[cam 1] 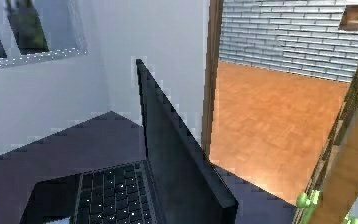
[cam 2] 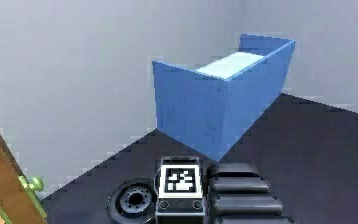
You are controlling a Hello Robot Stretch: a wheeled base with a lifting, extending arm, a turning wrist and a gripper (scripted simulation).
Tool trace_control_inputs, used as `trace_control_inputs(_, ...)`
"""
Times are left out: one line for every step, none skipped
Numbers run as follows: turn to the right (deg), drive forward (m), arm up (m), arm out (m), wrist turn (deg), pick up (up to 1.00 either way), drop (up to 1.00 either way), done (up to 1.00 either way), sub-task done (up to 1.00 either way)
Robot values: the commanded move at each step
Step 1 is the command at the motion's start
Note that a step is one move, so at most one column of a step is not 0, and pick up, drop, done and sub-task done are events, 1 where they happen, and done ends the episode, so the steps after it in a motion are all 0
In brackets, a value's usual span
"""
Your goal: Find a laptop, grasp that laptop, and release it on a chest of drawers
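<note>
A dark laptop stands open very close in the forward view's lower middle. Its screen rises nearly edge-on and its keyboard spreads toward the lower left, with dark floor behind it. In the arm side view, a white square with black marks sits at the bottom edge. The gripper's dark round body is just left of it, and the arm's dark ribbed segments lie to its right. I cannot make out the gripper's far end, so I cannot tell whether it holds anything.
A blue box-shaped piece of furniture with a pale top stands against the white wall. An open wooden door with a green handle is close by. The doorway leads to an orange wood floor and a grey brick wall. A window is at upper left.
</note>
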Motion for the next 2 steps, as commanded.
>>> trace_control_inputs(0.0, 0.60, 0.00, 0.00, 0.0, 0.00, 0.00, 0.00, 0.00)
trace_control_inputs(33.0, 0.00, 0.00, 0.00, 0.0, 0.00, 0.00, 0.00, 0.00)
